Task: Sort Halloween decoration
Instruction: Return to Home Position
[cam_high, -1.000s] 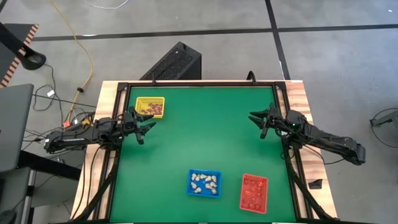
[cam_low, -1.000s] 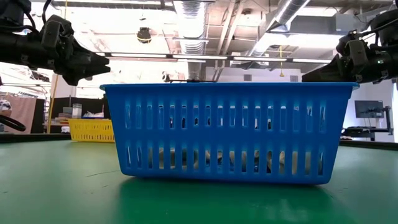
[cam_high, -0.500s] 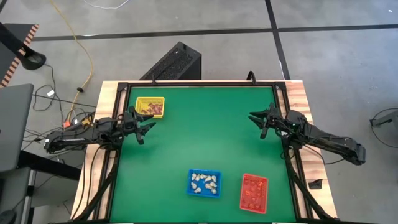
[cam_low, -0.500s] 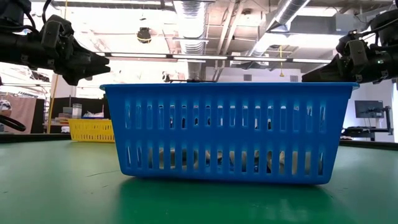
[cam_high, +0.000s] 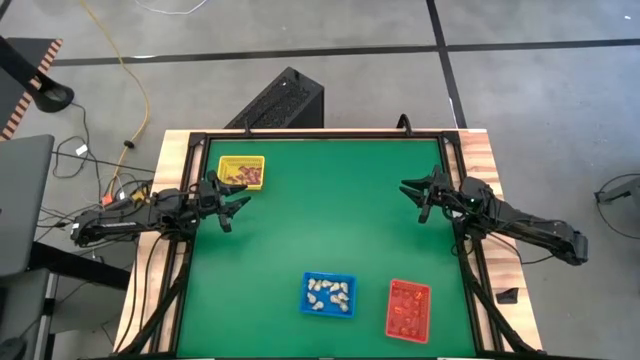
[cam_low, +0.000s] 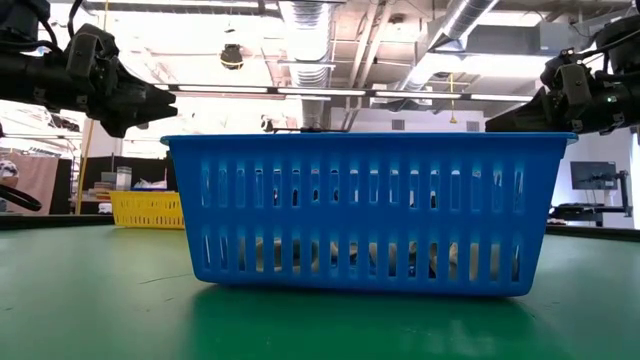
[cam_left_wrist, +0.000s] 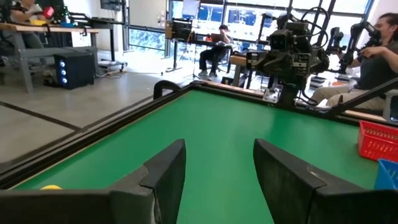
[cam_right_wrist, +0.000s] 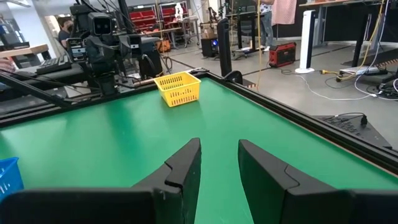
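Observation:
The trinkets lie sorted in three small trays. Dark brown-purple ones fill the yellow tray (cam_high: 241, 172) at the far left. Whitish-cream ones (cam_high: 329, 293) sit in the blue tray (cam_high: 350, 308) near the front edge, which looms large in the low view (cam_low: 368, 212). Orange-red ones lie in the red tray (cam_high: 408, 309) beside it. My left gripper (cam_high: 232, 205) hovers open above the table's left side, just near of the yellow tray, and shows empty in its wrist view (cam_left_wrist: 216, 171). My right gripper (cam_high: 417, 198) hovers open above the right side (cam_right_wrist: 219, 163).
A black raised frame (cam_high: 320, 135) borders the green mat, with wooden margins outside it. The mat's middle (cam_high: 330, 220) holds nothing between the two arms. People sit at desks in the room beyond the table (cam_left_wrist: 214, 46).

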